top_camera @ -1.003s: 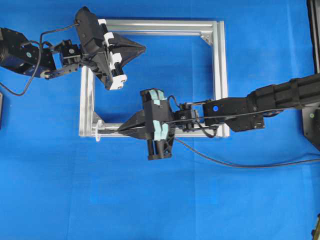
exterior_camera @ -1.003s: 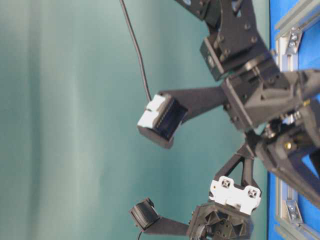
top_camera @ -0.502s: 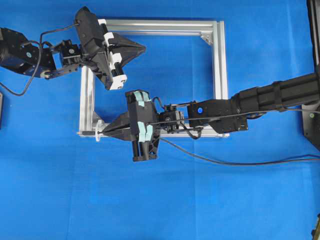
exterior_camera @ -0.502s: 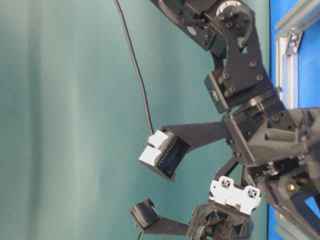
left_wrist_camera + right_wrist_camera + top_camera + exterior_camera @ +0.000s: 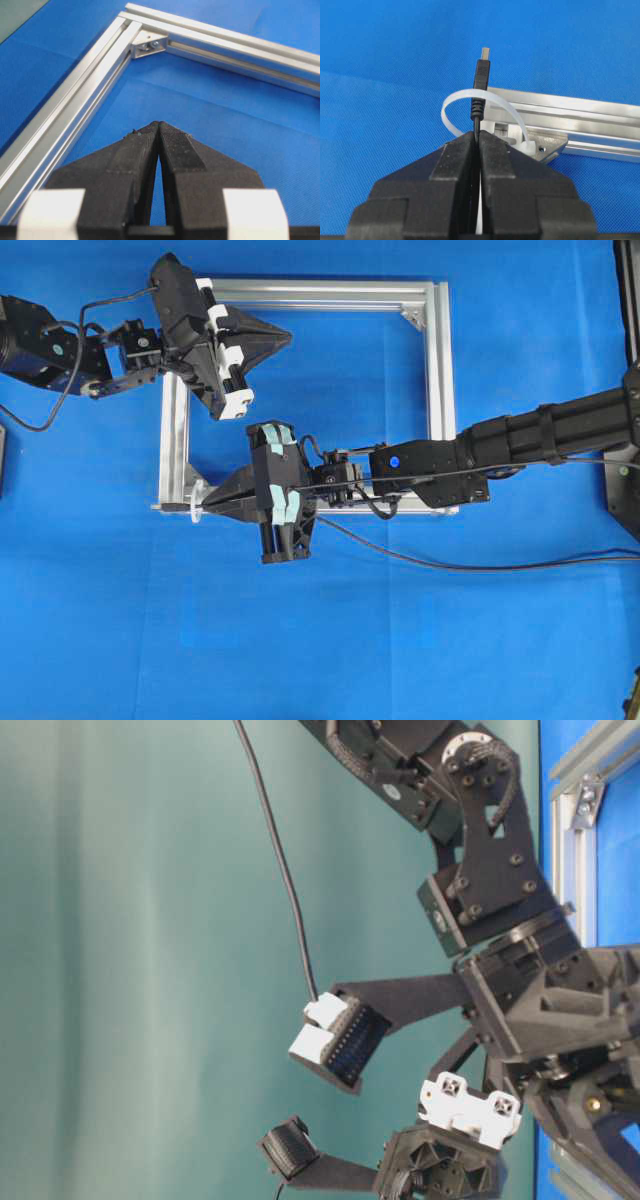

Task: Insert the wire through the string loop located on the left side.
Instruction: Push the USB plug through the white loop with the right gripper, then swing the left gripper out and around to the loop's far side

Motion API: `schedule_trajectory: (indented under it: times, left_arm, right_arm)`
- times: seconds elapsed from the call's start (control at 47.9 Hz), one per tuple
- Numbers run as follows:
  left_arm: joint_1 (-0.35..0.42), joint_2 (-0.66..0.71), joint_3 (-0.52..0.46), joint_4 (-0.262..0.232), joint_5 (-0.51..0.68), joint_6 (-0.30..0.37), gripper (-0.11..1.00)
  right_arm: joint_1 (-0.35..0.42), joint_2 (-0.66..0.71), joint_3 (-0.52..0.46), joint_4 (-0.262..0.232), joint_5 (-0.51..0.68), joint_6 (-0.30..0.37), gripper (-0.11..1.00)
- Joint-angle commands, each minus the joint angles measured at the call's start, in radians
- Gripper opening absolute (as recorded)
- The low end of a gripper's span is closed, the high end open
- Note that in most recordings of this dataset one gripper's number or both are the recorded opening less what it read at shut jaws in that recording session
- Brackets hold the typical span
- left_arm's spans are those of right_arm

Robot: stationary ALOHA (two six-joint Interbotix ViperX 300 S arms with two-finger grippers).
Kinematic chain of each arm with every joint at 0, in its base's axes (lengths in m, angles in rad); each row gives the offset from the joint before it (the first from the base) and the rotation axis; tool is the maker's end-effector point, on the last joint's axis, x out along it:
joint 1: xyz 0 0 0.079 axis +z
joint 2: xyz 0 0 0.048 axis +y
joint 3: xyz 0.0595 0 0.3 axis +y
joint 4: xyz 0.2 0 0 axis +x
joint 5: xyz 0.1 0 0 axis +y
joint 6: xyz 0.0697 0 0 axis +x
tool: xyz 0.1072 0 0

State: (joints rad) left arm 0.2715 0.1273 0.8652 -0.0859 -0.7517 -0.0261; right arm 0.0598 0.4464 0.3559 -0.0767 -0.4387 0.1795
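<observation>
From overhead, my right gripper (image 5: pixel 210 506) is clamped on the wire (image 5: pixel 420 560), whose plug tip pokes out ahead of my jaws at the frame's (image 5: pixel 436 390) lower-left corner, where the loop (image 5: pixel 196 508) stands. The tip looks to be just past the ring, so I judge the threading is under way. My left gripper (image 5: pixel 285 337) sits pressed together and empty, well apart from all this, over the frame's top-left corner.

From table level, black arm bodies, brackets and white-trimmed gripper parts show against a green wall; the loop cannot be made out.

My left wrist view shows ribbed black pads (image 5: pixel 145 150) meeting at the tips with nothing between, above blue cloth and grooved aluminium rail.

My right wrist view is clearest: the matte jaws pinch the thin black cable just behind its moulded strain relief, and the small metal-ended plug rises ahead through the thin, glossy white band arching from the corner bracket. Next, I reckon, hold my right gripper still while my left one moves, keeping the limp wire centred in the ring.
</observation>
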Motion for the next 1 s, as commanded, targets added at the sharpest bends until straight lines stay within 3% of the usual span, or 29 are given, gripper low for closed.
schedule_trajectory:
  times: [0.0, 0.251, 0.648, 0.982]
  left_arm:
    - [-0.011, -0.038, -0.003, 0.003, -0.006, -0.011, 0.0]
    - [-0.005, -0.15, 0.14, 0.003, -0.021, -0.034, 0.0]
    - [-0.005, -0.466, 0.443, 0.003, -0.023, -0.063, 0.0]
    - [-0.018, -0.618, 0.525, 0.003, 0.054, -0.064, 0.0]
  right_arm:
    - [0.002, -0.02, -0.02, 0.0, -0.005, 0.0, 0.0]
    - [0.002, -0.02, -0.018, 0.0, -0.003, 0.0, 0.0]
    - [0.002, -0.02, -0.02, 0.0, -0.003, 0.0, 0.0]
    - [0.002, -0.02, -0.02, 0.0, -0.003, 0.0, 0.0]
